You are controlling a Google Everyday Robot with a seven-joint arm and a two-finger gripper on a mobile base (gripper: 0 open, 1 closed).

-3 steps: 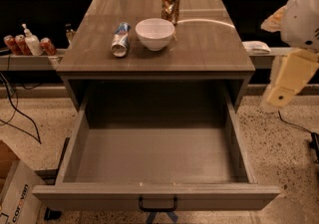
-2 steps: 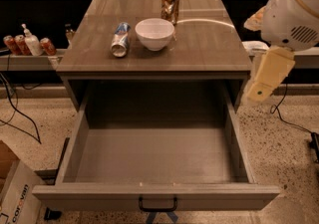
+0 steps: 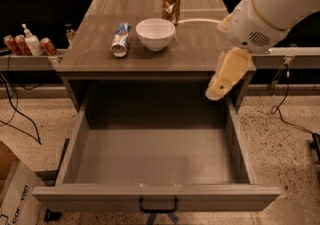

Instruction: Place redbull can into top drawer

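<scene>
Cream-coloured pincer (image 3: 218, 90) hangs from the white arm (image 3: 270, 9) at the right of the camera view. It points down and to the left over the right front corner of the counter (image 3: 200, 49), and its tip sits just above the right rear corner of the open drawer. It is spread wide open. It has no hold of the can, which lies well apart from it on the other side of the counter.

The redbull can (image 3: 120, 40) lies on its side on the left part of the counter, with one end towards the front edge and the other towards the back. Just beside it on its right stands a white bowl (image 3: 155, 34), upright, close to the can though contact between them cannot be made out. Behind the bowl and slightly to the right, a brown-gold can (image 3: 171, 5) stands upright. A pale cord (image 3: 200, 20) runs across the counter from near that can towards the arm.

Below the counter the top drawer (image 3: 150, 195) is pulled far out towards the camera. Its grey-brown floor is in full view, and a small dark handle (image 3: 158, 205) sits at the centre of its front panel.

On a low shelf to the left stand small red cans (image 3: 15, 45) and a white pump bottle (image 3: 32, 43). A cardboard box (image 3: 15, 194) sits on the speckled floor at the lower left, with dark cables (image 3: 15, 114) trailing above it.
</scene>
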